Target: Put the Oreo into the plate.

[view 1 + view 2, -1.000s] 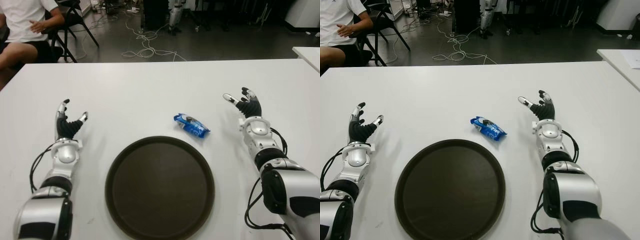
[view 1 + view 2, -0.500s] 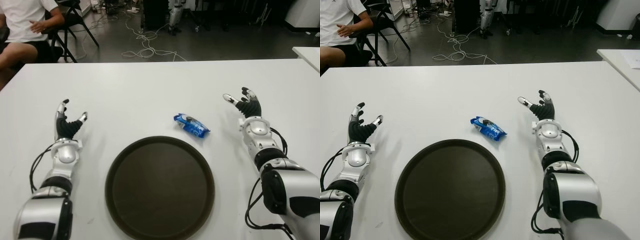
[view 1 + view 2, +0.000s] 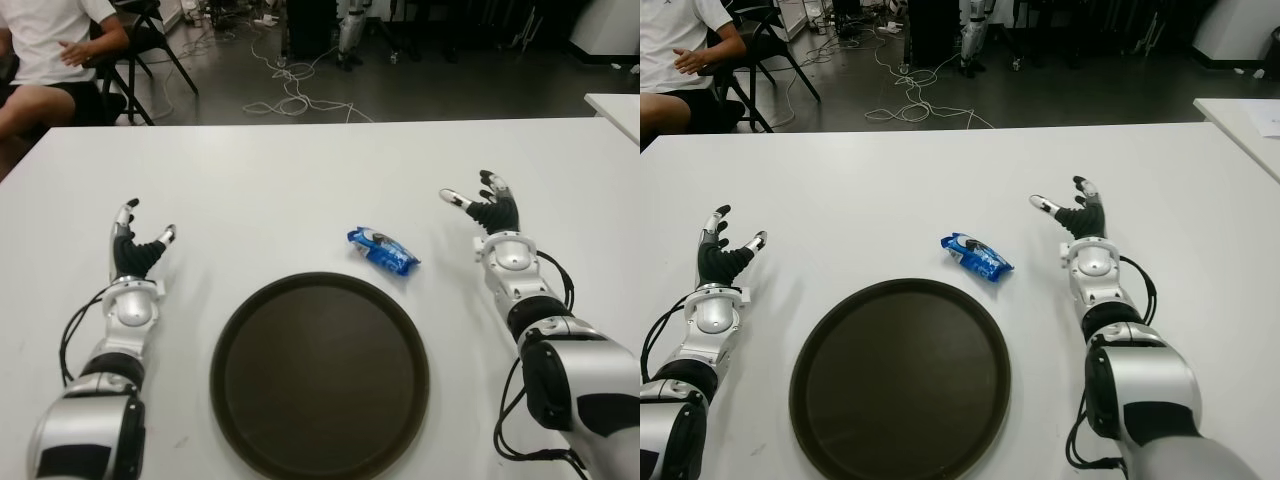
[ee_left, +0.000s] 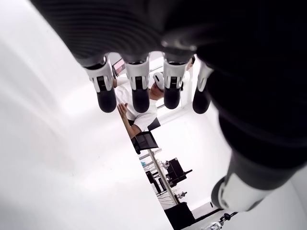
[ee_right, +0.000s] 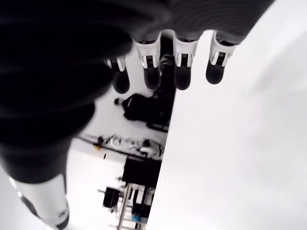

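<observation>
Item 1. Small blue foil-wrapped Oreo packet (image 3: 383, 251): lies flat on the white surface (image 3: 300, 180), just beyond the far right rim of the plate, apart from it and slanted, its near end pointing toward the right. Not in either hand.

Item 2. Large round dark brown plate (image 3: 319, 378): shallow, with a raised rim and nothing in it, centred before me between the two arms.

Item 3. Right robot hand (image 3: 489, 207): to the right of the packet, near it but apart. Its wrist view shows four fingers extended, thumb apart, nothing held.

Item 4. Left robot hand (image 3: 138, 245): idle, showing to the left of the plate, fingers likewise spread with nothing in them.

Item 5. Seated person in a white shirt (image 3: 45, 50), beyond the far left corner of the surface, with cables on the floor (image 3: 290, 90) behind.

Handling note, my judgement: the step in hand is the reach, and the right robot hand is the one I would use, being nearer. I would bring it over the packet and turn the wrist so thumb and fingers close across the narrow width rather than along the slanted length. The wrapper looks slick and thin and may slide on the smooth surface, so I would come down from above, not push from the side. The lift must clear the raised rim before release over the plate's middle.
</observation>
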